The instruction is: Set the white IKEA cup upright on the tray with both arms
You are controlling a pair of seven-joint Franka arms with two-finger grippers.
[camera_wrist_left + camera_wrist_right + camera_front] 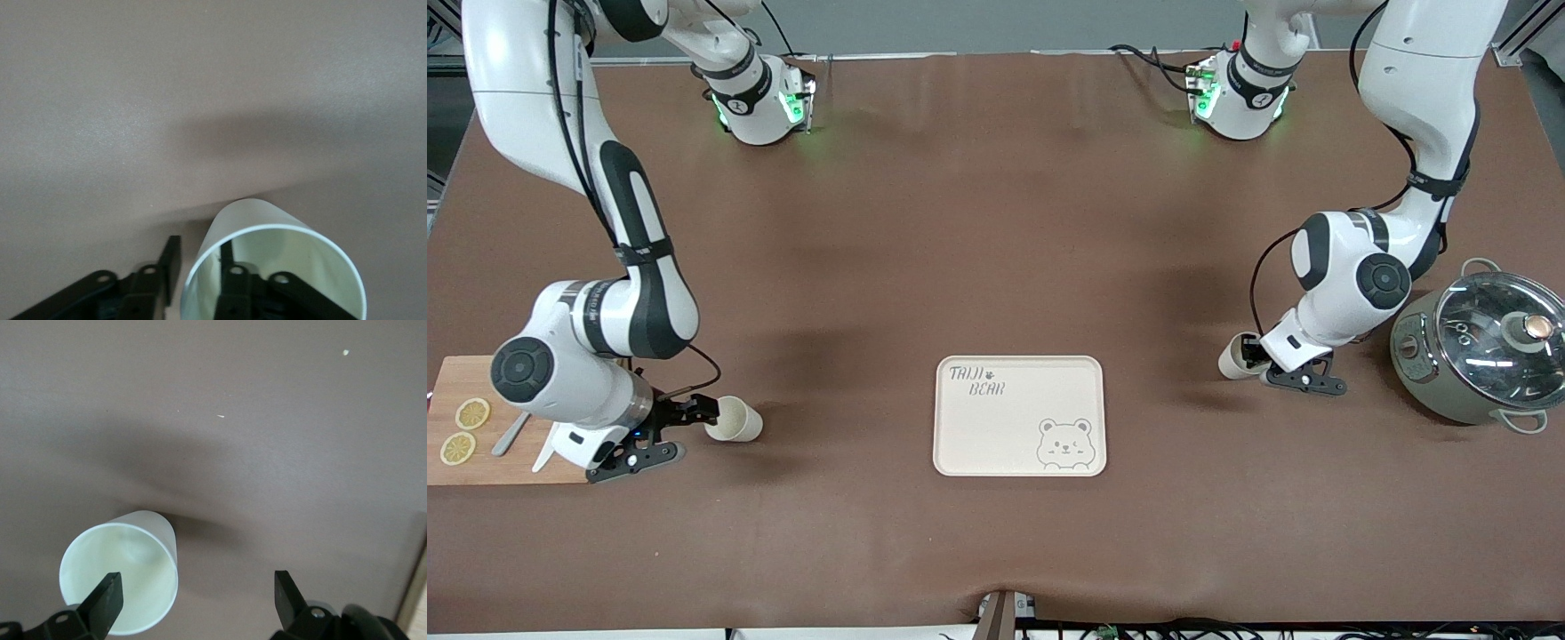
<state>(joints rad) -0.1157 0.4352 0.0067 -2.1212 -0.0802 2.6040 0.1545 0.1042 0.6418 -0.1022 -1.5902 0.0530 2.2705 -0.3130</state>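
Note:
Two white cups lie on their sides on the brown table, one on each side of the tray. The cream "TAIJI BEAR" tray (1005, 427) sits mid-table with nothing on it. My left gripper (1258, 360) is low at the cup (1234, 356) toward the left arm's end. In the left wrist view the gripper (199, 267) is open and straddles the rim of the cup (267, 223): one finger inside, one outside, with a gap showing. My right gripper (680, 433) is wide open beside the other cup (734, 420). In the right wrist view (197, 600) one finger stands before the mouth of that cup (120, 583).
A green pot with a glass lid (1485, 347) stands at the left arm's end, close to that arm's wrist. A wooden cutting board (463, 462) with two lemon slices (471, 413) and two utensils lies at the right arm's end, under that arm's wrist.

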